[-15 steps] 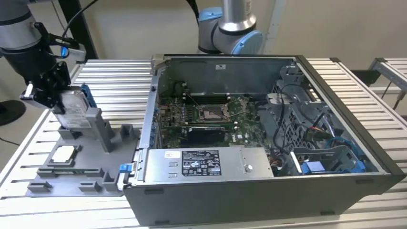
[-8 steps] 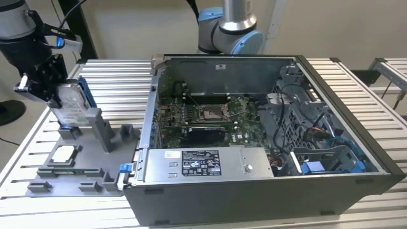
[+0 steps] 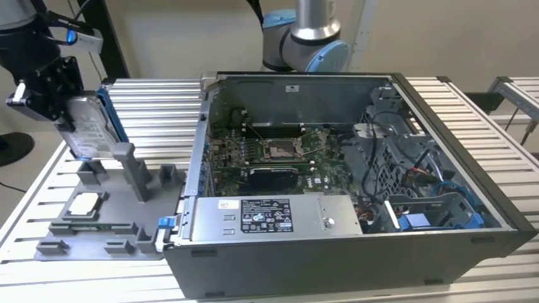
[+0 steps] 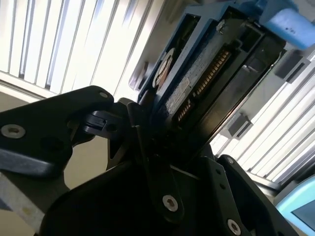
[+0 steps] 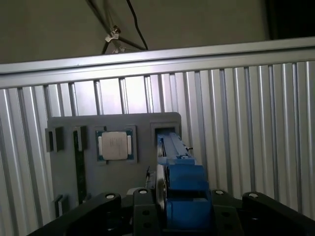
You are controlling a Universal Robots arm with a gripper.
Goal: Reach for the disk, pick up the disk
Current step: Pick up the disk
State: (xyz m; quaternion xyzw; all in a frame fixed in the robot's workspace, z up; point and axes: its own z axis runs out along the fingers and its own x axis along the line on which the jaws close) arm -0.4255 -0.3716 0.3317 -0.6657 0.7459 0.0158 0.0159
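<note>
The disk (image 3: 88,129) is a silver hard drive with a blue bracket along its edge. It stands upright and slightly tilted at the exterior view's left, over the grey fixture tray (image 3: 113,218). My black gripper (image 3: 60,101) is shut on its upper part. Its lower end is right at a slot of the tray, and I cannot tell whether they touch. In the second wrist view the disk (image 4: 197,83) runs out from between the fingers of the gripper (image 4: 167,152). In the first wrist view its blue bracket (image 5: 184,194) sits in the gripper (image 5: 183,216).
A small square CPU chip (image 3: 84,203) (image 5: 116,146) lies in the tray. An open computer case (image 3: 471,208) fills the middle, with a long grey metal box (image 3: 269,218) at its front. Another arm's base (image 3: 303,38) stands behind. The table (image 3: 156,107) is slatted metal.
</note>
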